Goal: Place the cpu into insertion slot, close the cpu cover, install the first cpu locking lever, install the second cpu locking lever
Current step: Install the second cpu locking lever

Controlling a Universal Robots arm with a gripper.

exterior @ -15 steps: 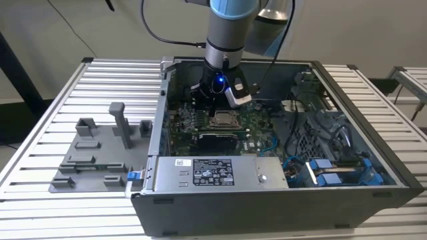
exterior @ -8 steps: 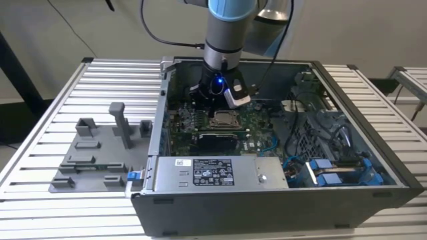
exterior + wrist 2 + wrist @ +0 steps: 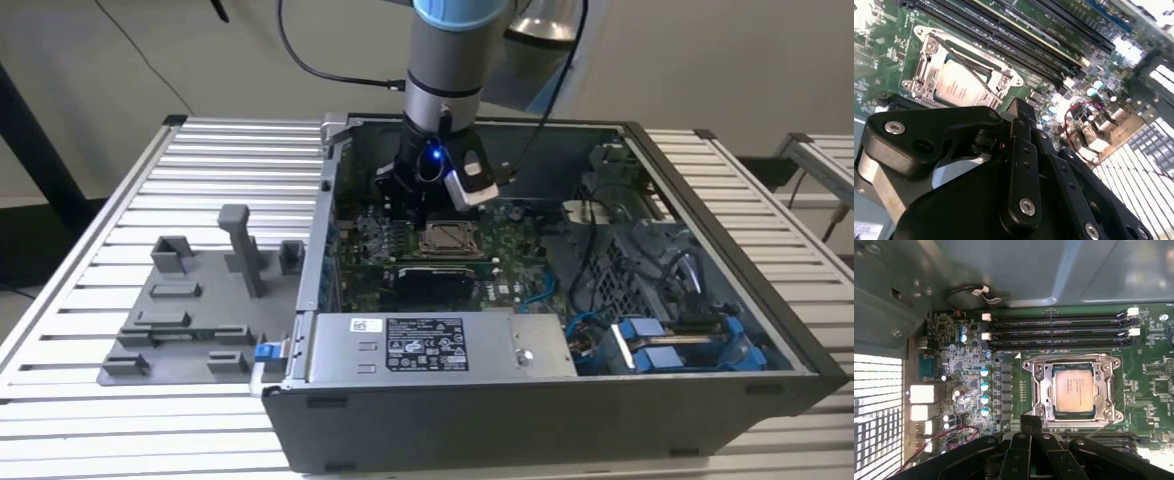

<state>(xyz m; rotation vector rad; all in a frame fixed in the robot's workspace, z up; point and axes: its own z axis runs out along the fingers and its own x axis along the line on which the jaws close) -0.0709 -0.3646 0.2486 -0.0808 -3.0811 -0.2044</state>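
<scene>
The cpu [image 3: 1073,390] lies silver side up in the insertion slot [image 3: 1117,412] on the green board, and also appears in the second wrist view as the cpu [image 3: 956,85]. The cpu cover [image 3: 1041,390] lies flat around it as a silver frame. Thin wire levers run along the frame's edges; in the second wrist view one thin rod [image 3: 971,72] crosses above the chip. My gripper [image 3: 1030,421] hovers just beside the socket, fingers together and holding nothing. In the exterior view the gripper [image 3: 424,200] hangs over the board just behind the socket [image 3: 447,238].
Long black memory slots [image 3: 1054,330] run beside the socket. A power supply box [image 3: 427,345] sits at the case front, cables [image 3: 641,280] and blue drive bays on the exterior view's right. A grey fixture [image 3: 200,300] stands on the slatted table [image 3: 134,160].
</scene>
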